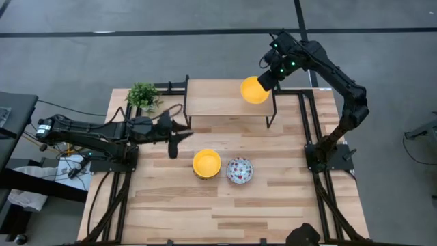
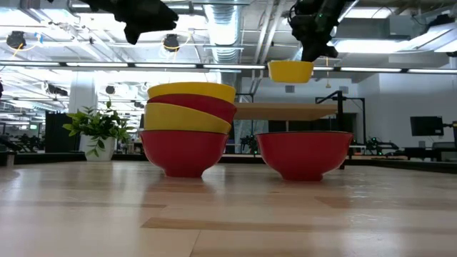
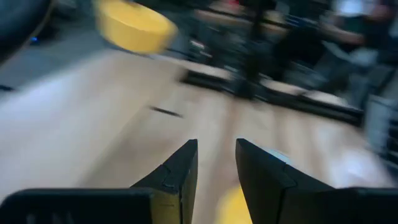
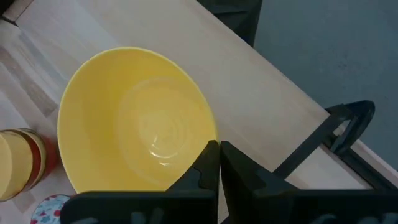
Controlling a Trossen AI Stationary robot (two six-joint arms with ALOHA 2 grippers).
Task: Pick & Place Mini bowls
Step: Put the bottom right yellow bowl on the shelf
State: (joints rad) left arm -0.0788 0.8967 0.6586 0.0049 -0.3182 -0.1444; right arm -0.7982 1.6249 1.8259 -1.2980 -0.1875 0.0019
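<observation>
My right gripper [image 1: 268, 80] is shut on a plain yellow mini bowl [image 1: 254, 89], held in the air above the right end of a raised wooden shelf [image 1: 218, 99]. In the low view this bowl [image 2: 290, 71] hangs clear above the shelf top [image 2: 285, 111]. A stack of mini bowls with a yellow one on top [image 1: 206, 163] stands on its base at the table's middle, and beside it a patterned mini bowl [image 1: 239, 170], red outside [image 2: 303, 153]. My left gripper [image 1: 179, 133] hovers open, left of the stack, with nothing between its fingers. My right gripper pinches the yellow bowl's rim [image 4: 208, 144] between its two fingers, at the side nearest the arm. The fingers [image 4: 205, 165] slant down from above. The bowl is lifted clear of the shelf, mouth up and about level.
A small green plant [image 1: 143, 96] stands at the table's far left corner. The shelf rests on black metal legs [image 1: 272, 113] along the far edge. Bare wooden tabletop [image 1: 225, 212] lies nearer than the bowls.
</observation>
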